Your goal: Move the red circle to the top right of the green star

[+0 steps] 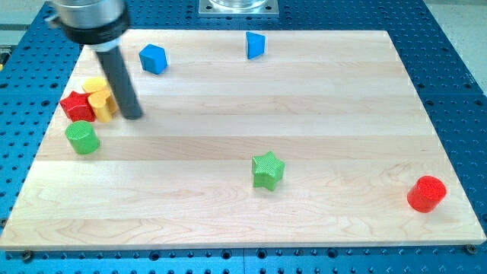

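The red circle [426, 193] lies near the board's bottom right corner. The green star [268, 169] lies right of centre in the lower half, well to the left of the red circle. My tip [132, 115] rests at the view's left, just right of the yellow blocks and far from both the red circle and the green star.
A red star [77, 106], two yellow blocks [99, 95] and a green circle [82, 138] cluster at the left edge. A blue cube [153, 58] and a blue triangle-like block [255, 45] lie near the top. The wooden board [228, 213] sits on a blue perforated table.
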